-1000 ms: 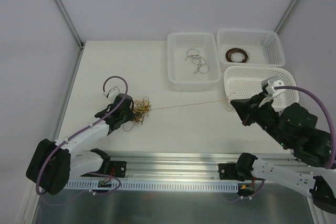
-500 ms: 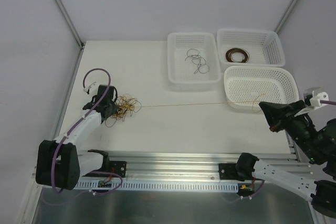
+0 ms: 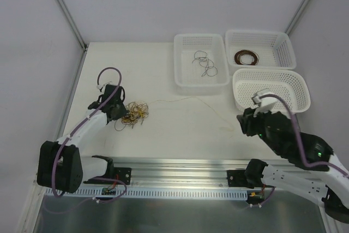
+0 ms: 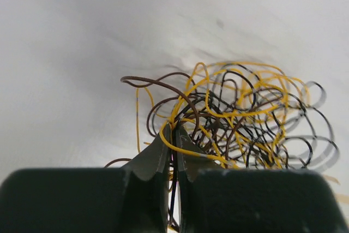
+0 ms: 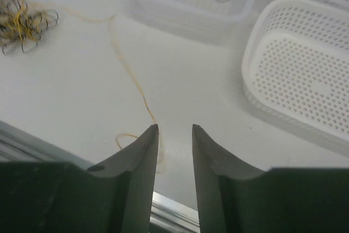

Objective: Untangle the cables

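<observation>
- Black fingers of the right gripper (image 5: 174,128) stand apart with nothing between them, just in front of the oval basket (image 3: 271,75)
- A yellow-tan cable (image 3: 203,102) lies slack on the table (image 3: 163,135), running from beneath those fingers leftward, away from the oval basket
- The tangle of cables (image 4: 234,118), yellow, black and brown, sits far left of the oval basket; the left gripper (image 4: 173,129) is pinched tight on its near strands
- Black cables (image 3: 204,64) lie in the rectangular basket (image 3: 200,37) behind and left of the oval basket, and a brown coil (image 3: 246,57) lies in the far basket (image 3: 259,33) directly behind it
</observation>
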Available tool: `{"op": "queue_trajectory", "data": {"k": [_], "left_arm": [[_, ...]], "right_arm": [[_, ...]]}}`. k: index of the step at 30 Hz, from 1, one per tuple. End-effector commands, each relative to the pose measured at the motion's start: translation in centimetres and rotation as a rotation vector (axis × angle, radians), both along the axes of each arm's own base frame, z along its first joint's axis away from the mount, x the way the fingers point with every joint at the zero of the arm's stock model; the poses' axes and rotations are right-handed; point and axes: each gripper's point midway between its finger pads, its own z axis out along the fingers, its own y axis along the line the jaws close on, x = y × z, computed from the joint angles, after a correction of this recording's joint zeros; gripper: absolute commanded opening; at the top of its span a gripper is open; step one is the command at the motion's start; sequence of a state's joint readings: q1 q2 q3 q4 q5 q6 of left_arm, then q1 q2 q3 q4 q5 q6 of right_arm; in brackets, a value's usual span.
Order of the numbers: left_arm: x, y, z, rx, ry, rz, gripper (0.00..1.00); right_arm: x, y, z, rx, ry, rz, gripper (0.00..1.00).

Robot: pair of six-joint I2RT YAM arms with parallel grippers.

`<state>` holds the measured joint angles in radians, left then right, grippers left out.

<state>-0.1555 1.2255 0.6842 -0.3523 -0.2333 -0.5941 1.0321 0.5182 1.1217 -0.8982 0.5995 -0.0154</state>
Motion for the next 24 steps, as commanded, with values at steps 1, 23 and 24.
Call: {"op": "queue_trajectory", "data": {"k": [1, 23, 24], "left_arm": [[-0.8, -4.7, 2.7, -0.105, -0.076, -0.211, 0.00], [-6.9, -14.2, 5.6, -0.370, -0.144, -0.515, 0.00], [-7.0, -14.4, 5.7, -0.373, -0.145, -0.523, 0.00]], "right_arm": [[0.8, 4.8, -4.8, -0.031, 0.134, 0.059, 0.37], [2.0, 26.7, -10.8, 0.153, 0.308, 0.609, 0.68], [2.0, 27.1, -11.3, 0.147, 0.321, 0.615, 0.68]]}}
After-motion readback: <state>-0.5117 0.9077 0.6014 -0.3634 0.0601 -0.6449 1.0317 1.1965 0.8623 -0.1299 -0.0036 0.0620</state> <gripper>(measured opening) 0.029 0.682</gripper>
